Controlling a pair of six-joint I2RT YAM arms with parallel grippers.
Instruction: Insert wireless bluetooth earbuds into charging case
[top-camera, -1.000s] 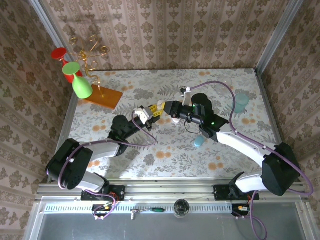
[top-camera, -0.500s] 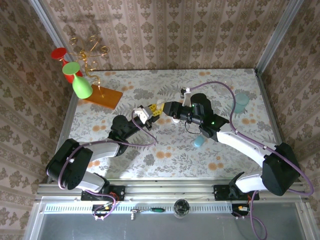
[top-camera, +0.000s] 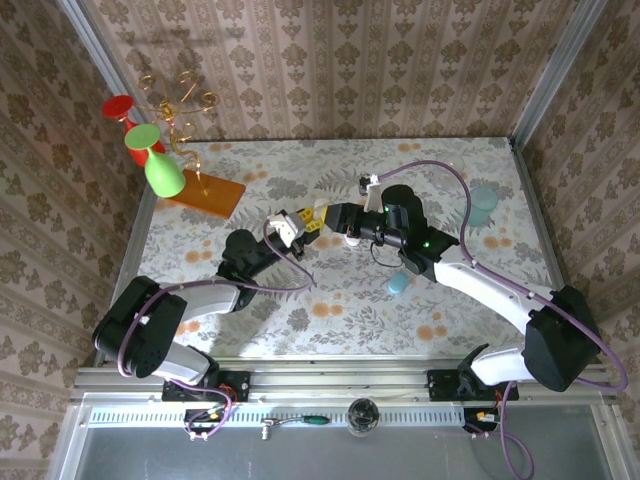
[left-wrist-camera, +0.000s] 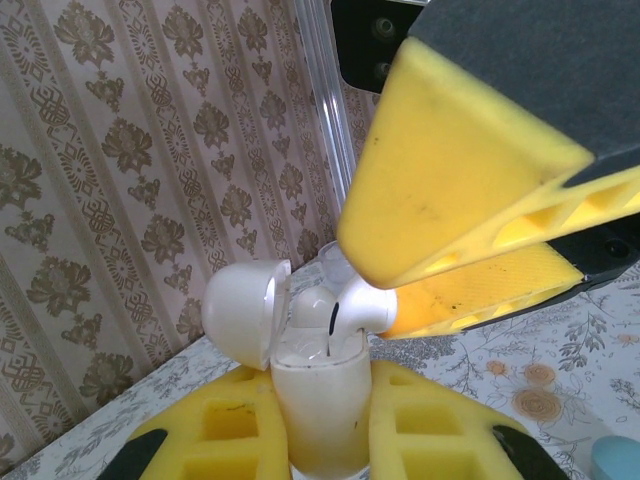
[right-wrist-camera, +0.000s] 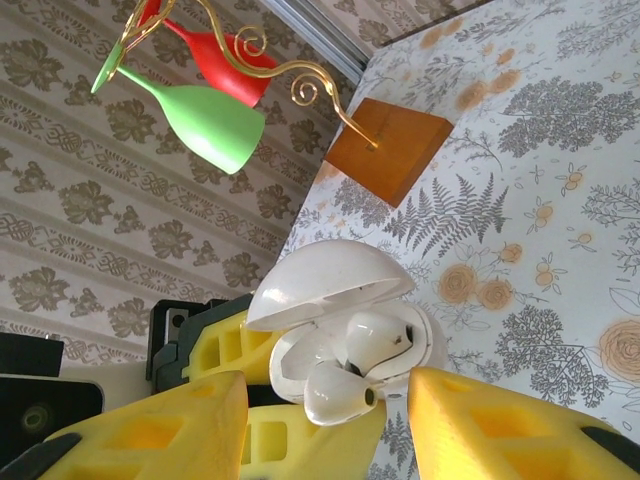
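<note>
- The left claw (top-camera: 292, 229) sits just left of centre in the top view, clamped tight on the body of the charging case (left-wrist-camera: 320, 400). Its yellow fingers (left-wrist-camera: 248, 385) press both flanks, and the case stands upright with its lid (left-wrist-camera: 243, 312) swung open to the left.
- The right claw (right-wrist-camera: 330, 420) meets it from the right of the top frame. Its jaws stand apart with a gap on either side of the case's mouth, and they grip nothing.
- In the right wrist view, one earbud (right-wrist-camera: 378, 335) lies down in the case's well. The other earbud (right-wrist-camera: 335, 392) pokes out past the rim, between the right claw's fingers but touching neither.
- In the left wrist view an earbud stands up out of the case mouth, with the right claw's fingertips (left-wrist-camera: 385, 262) just beside it — whether they touch there I cannot tell.
- The glass stand (top-camera: 205, 192), with its green glass (top-camera: 160, 168) and red glass (top-camera: 120, 107), hugs the worktop's upper-left edge, well apart from both claws.
- A pale-blue cup (top-camera: 483, 207) stands near the right edge, close to the metal corner post (top-camera: 545, 85).
- A light-blue capsule (top-camera: 399, 284) lies on the cloth just below the right arm's forearm.
- Open floral worktop (top-camera: 330, 315) stretches across the lower centre and along the far edge — the widest free ground around the two claws.
</note>
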